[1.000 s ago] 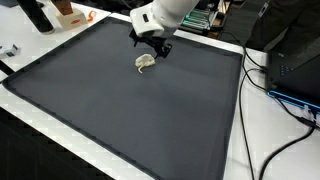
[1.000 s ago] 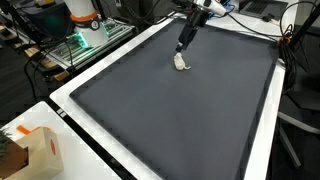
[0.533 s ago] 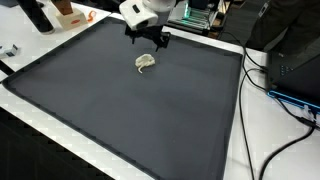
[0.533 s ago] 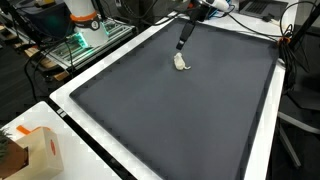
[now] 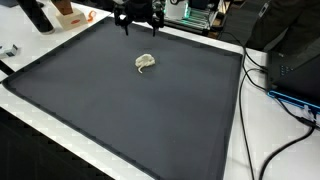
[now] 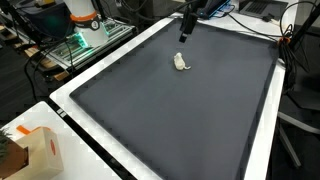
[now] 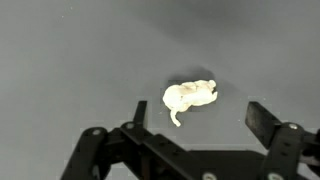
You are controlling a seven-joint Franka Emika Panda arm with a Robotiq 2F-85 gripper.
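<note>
Your gripper (image 5: 141, 27) hangs spread wide above the small cream-white lumpy object (image 5: 146, 62) lying on the dark grey tabletop (image 5: 110, 110).

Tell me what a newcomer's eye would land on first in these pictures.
A small pale lump lies alone on a large dark mat, toward its far side in an exterior view. The gripper hangs above it, open and empty, and the wrist view shows the lump well clear of its spread fingers. A box sits off the mat's near corner in an exterior view.
</note>
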